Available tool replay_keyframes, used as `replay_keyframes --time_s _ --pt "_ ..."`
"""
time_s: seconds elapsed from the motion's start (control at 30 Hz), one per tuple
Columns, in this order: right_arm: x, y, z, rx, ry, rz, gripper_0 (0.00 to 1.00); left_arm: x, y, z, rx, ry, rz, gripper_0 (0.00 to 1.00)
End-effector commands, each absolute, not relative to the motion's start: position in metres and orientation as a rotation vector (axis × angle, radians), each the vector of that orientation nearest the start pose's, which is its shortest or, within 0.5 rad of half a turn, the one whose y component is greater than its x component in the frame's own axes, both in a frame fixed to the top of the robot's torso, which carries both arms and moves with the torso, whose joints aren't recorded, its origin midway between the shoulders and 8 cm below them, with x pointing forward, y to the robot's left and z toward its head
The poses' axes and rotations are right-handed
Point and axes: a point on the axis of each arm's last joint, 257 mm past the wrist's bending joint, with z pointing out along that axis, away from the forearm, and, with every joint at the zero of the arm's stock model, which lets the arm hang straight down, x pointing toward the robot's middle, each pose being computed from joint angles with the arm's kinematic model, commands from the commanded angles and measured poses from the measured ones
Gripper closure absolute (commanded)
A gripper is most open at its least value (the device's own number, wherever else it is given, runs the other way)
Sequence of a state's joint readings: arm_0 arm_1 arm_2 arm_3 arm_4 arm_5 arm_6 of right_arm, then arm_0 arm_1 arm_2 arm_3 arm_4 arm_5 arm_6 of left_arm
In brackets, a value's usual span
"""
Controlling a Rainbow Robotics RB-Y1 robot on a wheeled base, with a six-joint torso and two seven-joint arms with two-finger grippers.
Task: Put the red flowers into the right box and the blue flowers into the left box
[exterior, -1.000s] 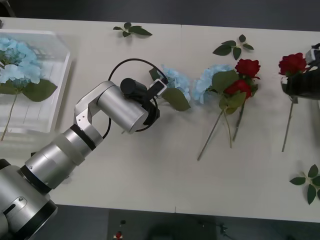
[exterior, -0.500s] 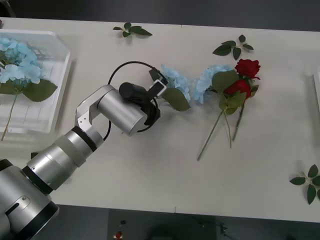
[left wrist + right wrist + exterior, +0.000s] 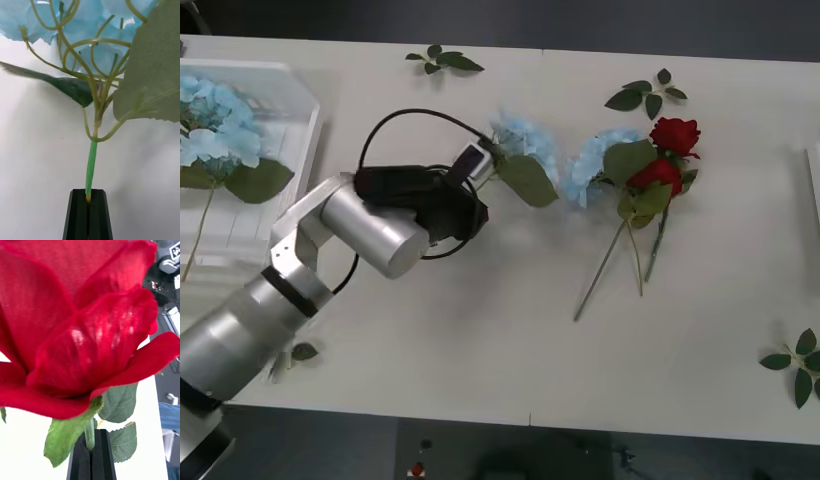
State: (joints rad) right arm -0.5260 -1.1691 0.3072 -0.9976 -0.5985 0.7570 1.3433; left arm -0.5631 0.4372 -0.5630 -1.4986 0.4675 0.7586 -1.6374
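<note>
My left gripper (image 3: 89, 198) is shut on the green stem of a blue flower (image 3: 93, 56). In the front view that blue flower (image 3: 523, 142) hangs just past the left wrist (image 3: 425, 200), above the table's middle. My right gripper (image 3: 91, 450) is shut on the stem of a red rose (image 3: 82, 322). A second blue flower (image 3: 588, 165) lies on the table beside two red roses (image 3: 675, 133). The left box (image 3: 302, 160), a white tray, holds blue flowers (image 3: 210, 125). A thin rim of the right box (image 3: 816, 170) shows at the far right edge.
Loose leaf sprigs lie at the back middle (image 3: 443, 60), back right (image 3: 646, 95), front right (image 3: 795, 365) and front left (image 3: 302, 352). The table's front edge runs along the bottom of the front view.
The left gripper shut on the blue flower's stem. The right gripper with its red rose left the front view's right edge.
</note>
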Motion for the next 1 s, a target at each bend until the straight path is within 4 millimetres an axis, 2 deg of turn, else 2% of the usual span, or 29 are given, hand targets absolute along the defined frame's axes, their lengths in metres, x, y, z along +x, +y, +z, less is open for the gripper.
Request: replay_keyframes --time_s 0.03,0.07,0.1,0.13,0.17,0.23,0.3,0.33,0.37,0.47,0.53,0.57,0.6,0.67,0.73,0.77,0.87,1.0 --pt "0.52 -0.704 -0.134 0.249 2.21 -0.732 1.0 0.566 0.097 -0.171 0.662 1.89 -0.234 1.0" --pt "0.521 -0.703 -0.134 0.249 2.207 -0.729 0.94 0.565 0.101 -0.161 0.648 1.877 -0.245 1.0" --pt "0.521 -0.704 -0.133 0.25 2.202 -0.728 0.51 0.562 0.111 -0.139 0.619 1.845 -0.267 1.0" --pt "0.522 -0.703 -0.132 0.251 2.199 -0.724 0.16 0.561 0.123 -0.117 0.584 1.814 -0.279 1.0" --pt "0.523 -0.702 -0.133 0.255 2.197 -0.715 0.0 0.561 0.133 -0.101 0.557 1.79 -0.288 1.0" --pt "0.524 -0.701 -0.134 0.261 2.195 -0.704 0.0 0.561 0.156 -0.07 0.501 1.745 -0.294 1.0" --pt "0.525 -0.701 -0.132 0.262 2.189 -0.699 0.0 0.562 0.19 -0.034 0.419 1.696 -0.296 1.0" --pt "0.526 -0.699 -0.132 0.262 2.187 -0.694 0.0 0.562 0.202 -0.024 0.394 1.682 -0.291 1.0" --pt "0.527 -0.697 -0.131 0.26 2.185 -0.69 0.0 0.563 0.226 -0.007 0.354 1.659 -0.274 1.0" --pt "0.532 -0.685 -0.13 0.294 2.186 -0.62 0.0 0.561 0.277 0.016 0.301 1.638 -0.202 1.0" --pt "0.537 -0.668 -0.128 0.34 2.196 -0.525 0.0 0.558 0.31 0.022 0.282 1.645 -0.133 1.0" --pt "0.539 -0.651 -0.127 0.375 2.219 -0.442 0.0 0.552 0.336 0.023 0.266 1.657 -0.08 1.0" --pt "0.54 -0.643 -0.125 0.386 2.228 -0.409 0.0 0.55 0.347 0.024 0.258 1.66 -0.06 1.0" --pt "0.541 -0.607 -0.124 0.432 2.276 -0.272 0.0 0.539 0.389 0.022 0.214 1.686 0.006 1.0" --pt "0.542 -0.581 -0.124 0.467 2.297 -0.182 0.0 0.53 0.412 0.017 0.185 1.713 0.041 1.0" --pt "0.544 -0.554 -0.126 0.489 2.318 -0.108 0.0 0.521 0.434 0.011 0.159 1.747 0.074 1.0" --pt "0.545 -0.505 -0.13 0.565 2.334 -0.002 0.0 0.5 0.472 -0.002 0.12 1.807 0.144 1.0" --pt "0.549 -0.453 -0.139 0.607 2.326 0.043 0.0 0.485 0.507 -0.012 0.098 1.853 0.217 1.0"
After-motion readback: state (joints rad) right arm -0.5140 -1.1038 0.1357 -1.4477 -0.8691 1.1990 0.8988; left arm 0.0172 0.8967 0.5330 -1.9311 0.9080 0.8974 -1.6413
